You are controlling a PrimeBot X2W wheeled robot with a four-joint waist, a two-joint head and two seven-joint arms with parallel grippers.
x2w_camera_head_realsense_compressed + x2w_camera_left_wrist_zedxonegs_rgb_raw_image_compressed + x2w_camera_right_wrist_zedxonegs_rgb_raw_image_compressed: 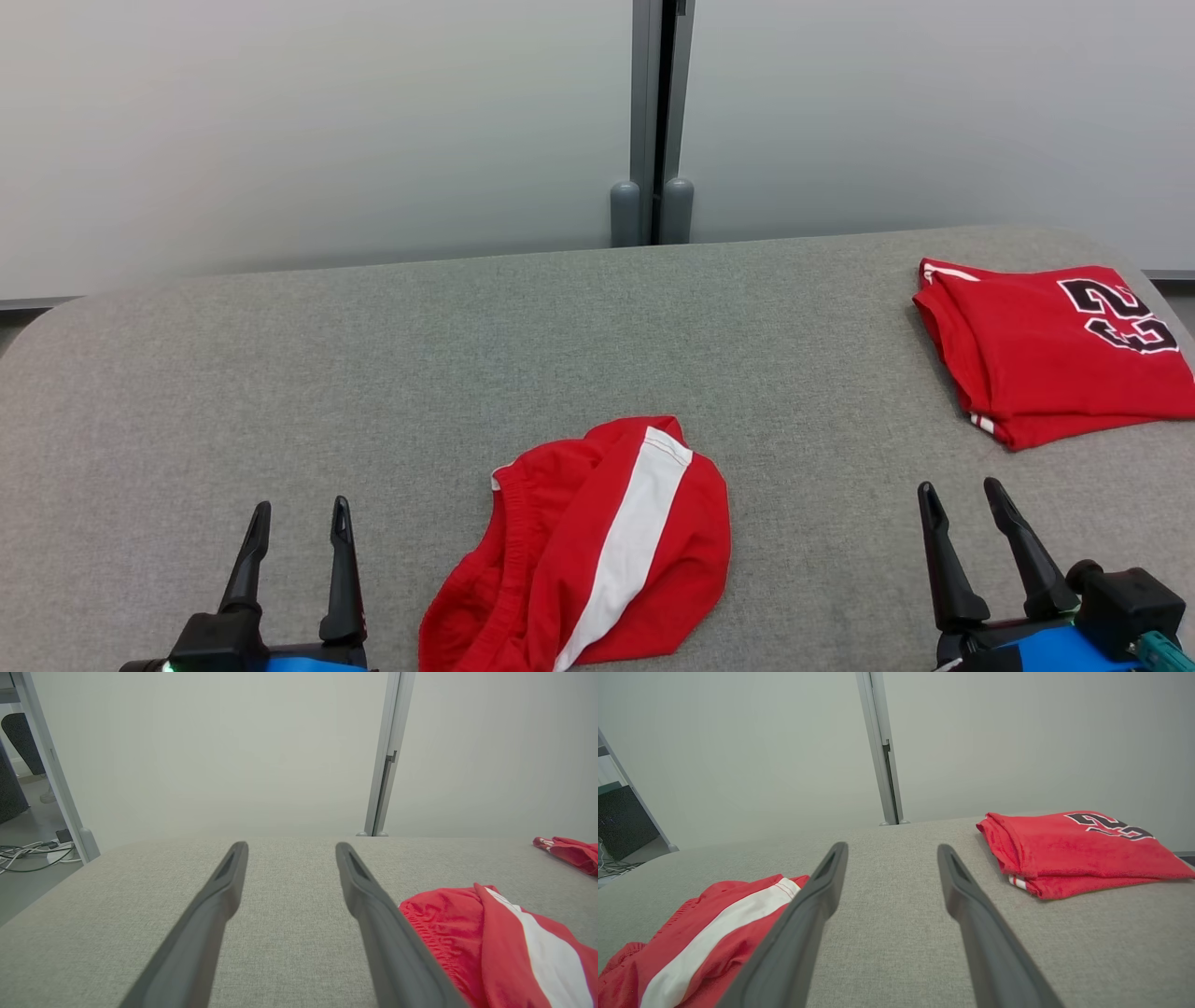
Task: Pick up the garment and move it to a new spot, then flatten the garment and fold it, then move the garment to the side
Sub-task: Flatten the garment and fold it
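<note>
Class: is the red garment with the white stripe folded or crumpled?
Crumpled: the striped garment lies bunched in a rounded heap, waistband curled, unlike the squared jersey.

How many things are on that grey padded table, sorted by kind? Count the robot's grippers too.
Crumpled red garment with a white stripe: 1
Folded red jersey with black numerals: 1
Dark two-finger grippers, both open: 2 (left gripper, right gripper)
Total: 4
</note>
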